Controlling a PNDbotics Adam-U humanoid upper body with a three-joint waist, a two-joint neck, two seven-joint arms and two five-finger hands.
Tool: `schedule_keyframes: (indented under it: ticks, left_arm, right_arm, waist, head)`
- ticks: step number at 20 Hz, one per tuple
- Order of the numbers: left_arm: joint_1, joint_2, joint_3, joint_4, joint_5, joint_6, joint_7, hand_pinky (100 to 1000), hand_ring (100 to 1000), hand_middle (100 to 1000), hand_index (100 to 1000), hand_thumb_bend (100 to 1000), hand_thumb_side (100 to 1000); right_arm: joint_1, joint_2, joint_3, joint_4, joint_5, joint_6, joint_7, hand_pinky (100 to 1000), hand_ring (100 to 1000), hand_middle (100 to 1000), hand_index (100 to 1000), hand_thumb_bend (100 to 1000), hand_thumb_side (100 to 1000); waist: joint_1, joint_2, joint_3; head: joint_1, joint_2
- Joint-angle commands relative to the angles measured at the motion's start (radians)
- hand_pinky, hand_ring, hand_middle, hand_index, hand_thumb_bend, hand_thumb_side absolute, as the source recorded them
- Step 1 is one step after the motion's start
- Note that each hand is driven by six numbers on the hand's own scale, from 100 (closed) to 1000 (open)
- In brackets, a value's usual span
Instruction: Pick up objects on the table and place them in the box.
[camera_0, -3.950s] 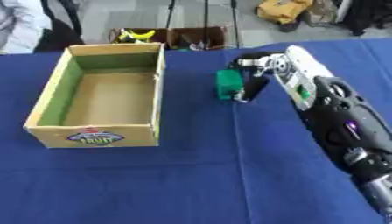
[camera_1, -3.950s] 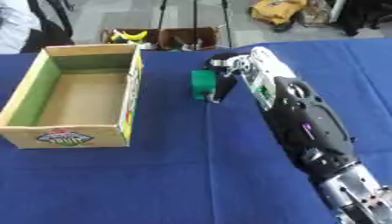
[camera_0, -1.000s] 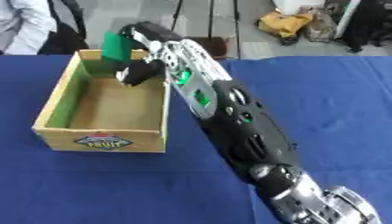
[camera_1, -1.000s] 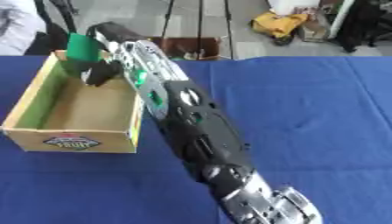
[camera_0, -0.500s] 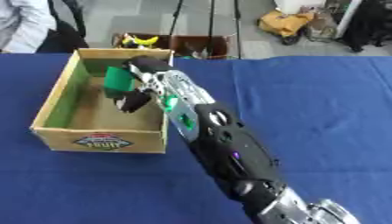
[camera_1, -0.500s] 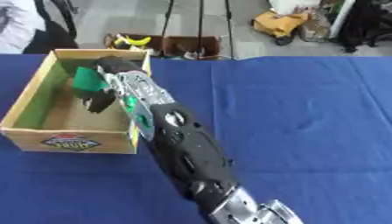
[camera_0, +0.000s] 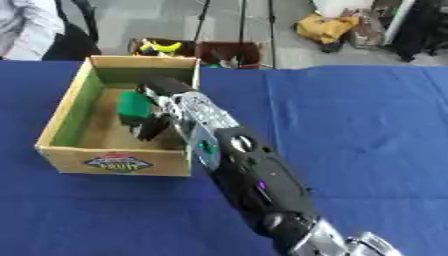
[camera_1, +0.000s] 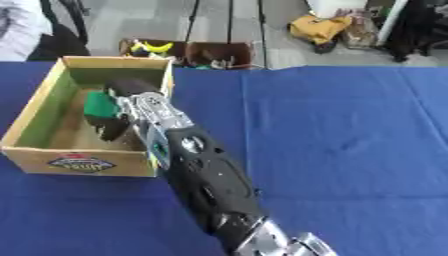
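A cardboard box (camera_0: 66, 102) with a green inner lining stands at the left on the blue cloth. My right arm reaches across from the lower right, and my right hand (camera_0: 156, 116) is down inside the box, above its floor. The hand's fingers are curled round a small green object (camera_0: 133, 105), which sits low in the box near its middle. I cannot tell whether the green object touches the box floor. My left hand shows in neither view.
The blue tablecloth (camera_0: 350, 120) covers the whole table. Beyond the far edge stand a small bin with yellow and green items (camera_0: 157, 47), a dark crate (camera_0: 229, 54) and a yellow bag (camera_0: 325, 26). A person in white stands at the upper left corner.
The right hand has carried the green object from the table right of the box, over the box wall, and lowered it deeper into the box.
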Motion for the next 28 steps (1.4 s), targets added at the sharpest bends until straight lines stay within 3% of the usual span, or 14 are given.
schedule_keyframes:
  ticks: [1,4,5,6,12,20,22,23,24,26,27,28]
  left_arm:
    - [-0.011,0.01,-0.001,-0.013,0.004,-0.001,-0.004,245,659,668,831,187,904]
    - [-0.012,0.009,-0.002,-0.013,0.004,0.0,-0.004,245,659,667,831,187,904]
    - [-0.013,0.009,-0.002,-0.013,0.005,0.0,-0.004,245,659,667,831,187,904]
    - [-0.013,0.009,-0.002,-0.013,0.005,0.0,-0.004,245,659,667,831,187,904]
    - [-0.01,0.011,-0.001,-0.013,0.005,0.0,-0.003,246,659,667,831,187,904]
    - [-0.004,0.012,0.002,-0.011,0.005,0.0,-0.001,247,659,666,831,186,904]
    - [-0.003,0.014,0.004,-0.012,0.004,-0.001,0.002,247,658,665,830,187,904]
    - [-0.001,0.015,0.004,-0.012,0.005,-0.001,0.003,247,658,665,830,187,904]
    - [0.0,0.016,0.005,-0.012,0.005,-0.001,0.004,247,658,665,830,187,904]
    - [0.001,0.017,0.005,-0.012,0.004,-0.001,0.005,248,658,665,830,188,905]
    - [0.002,0.018,0.005,-0.012,0.004,-0.001,0.006,248,658,665,830,187,905]
    - [0.004,0.019,0.006,-0.013,0.003,-0.002,0.007,248,658,664,830,196,901]
  right_arm:
    - [-0.02,0.009,0.001,-0.005,0.017,-0.015,0.014,797,912,770,852,100,304]
    - [-0.019,0.01,0.003,-0.005,0.028,-0.027,0.03,831,951,844,928,100,403]
    - [-0.019,0.01,0.002,-0.006,0.032,-0.029,0.033,842,964,864,943,151,451]
    - [-0.019,0.01,0.002,-0.007,0.038,-0.032,0.035,848,973,868,952,277,493]
    - [-0.024,0.0,0.003,-0.031,0.073,-0.04,0.022,853,977,871,963,579,591]
    - [-0.034,-0.039,0.006,-0.128,0.051,-0.041,-0.029,854,973,857,952,575,618]
    - [-0.036,-0.063,0.009,-0.189,0.012,-0.047,-0.037,855,970,852,951,566,625]
    - [-0.035,-0.078,0.011,-0.226,-0.014,-0.047,-0.041,855,969,853,955,511,646]
    - [-0.032,-0.092,0.013,-0.263,-0.042,-0.044,-0.046,854,967,850,955,561,612]
    - [-0.02,-0.119,0.015,-0.337,-0.101,-0.03,-0.058,852,963,838,939,548,601]
    - [-0.012,-0.134,0.016,-0.374,-0.131,-0.021,-0.066,851,961,832,931,518,618]
    - [-0.003,-0.15,0.014,-0.412,-0.162,-0.007,-0.081,846,955,823,937,408,714]
  waist:
    - [0.003,-0.019,0.005]
    - [0.003,-0.018,0.005]
    - [0.003,-0.018,0.005]
    - [0.003,-0.018,0.005]
    - [0.007,-0.024,-0.002]
    - [0.019,-0.035,-0.022]
    - [0.023,-0.039,-0.031]
    - [0.025,-0.042,-0.036]
    - [0.027,-0.044,-0.041]
    - [0.031,-0.048,-0.05]
    - [0.033,-0.05,-0.054]
    - [0.035,-0.052,-0.059]
  head:
    - [-0.003,-0.017]
    - [-0.003,-0.017]
    - [-0.003,-0.017]
    - [-0.003,-0.016]
    - [-0.001,-0.011]
    - [0.007,-0.002]
    - [0.013,0.003]
    - [0.016,0.006]
    - [0.02,0.01]
    - [0.029,0.018]
    - [0.034,0.021]
    - [0.039,0.025]
